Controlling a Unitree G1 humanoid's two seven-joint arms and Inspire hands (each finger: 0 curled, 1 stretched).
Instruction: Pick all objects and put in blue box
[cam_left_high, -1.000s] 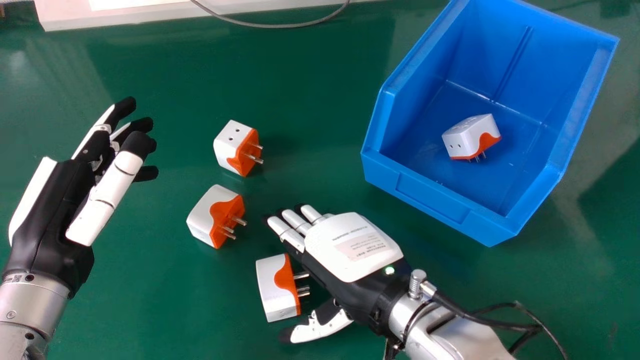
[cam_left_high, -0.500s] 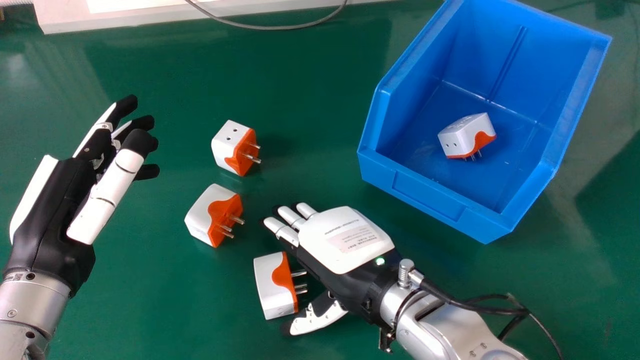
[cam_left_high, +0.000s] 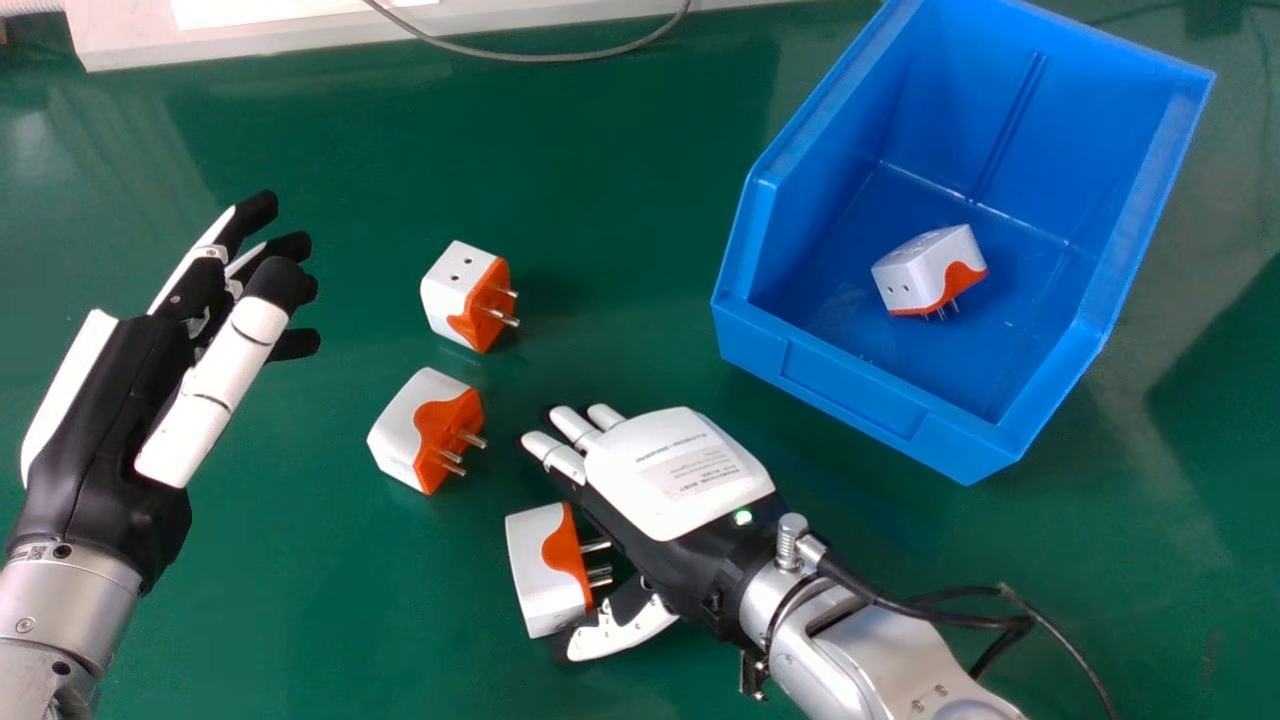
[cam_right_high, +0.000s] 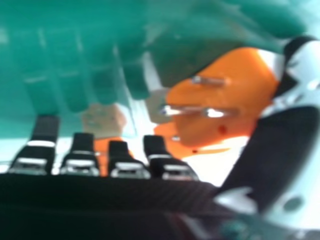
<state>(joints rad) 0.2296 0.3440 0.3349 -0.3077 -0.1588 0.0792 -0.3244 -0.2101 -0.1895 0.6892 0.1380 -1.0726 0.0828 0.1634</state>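
Note:
My right hand (cam_left_high: 670, 480) is low over the table, palm down, its fingers fairly straight and its thumb beside the nearest white-and-orange adapter (cam_left_high: 548, 570), whose prongs point toward the palm. In the right hand view my right hand (cam_right_high: 132, 162) has that adapter's orange face (cam_right_high: 225, 95) between fingers and thumb, not gripped. A second adapter (cam_left_high: 425, 430) lies left of the fingertips, a third (cam_left_high: 466, 295) farther back. Another adapter (cam_left_high: 928, 270) rests inside the blue box (cam_left_high: 860, 395). My left hand (cam_left_high: 120, 400) is held at the left, fingers relaxed, holding nothing.
Along the far edge stands a white board (cam_left_high: 240, 38) with a grey cable (cam_left_high: 540, 57) across it. The green table (cam_left_high: 300, 590) lies under everything. A black cable (cam_left_high: 960, 615) trails from my right wrist.
My right hand has shifted left toward the nearest adapter, and its thumb has come up against or close to the adapter's near end. The left hand has kept nearly still.

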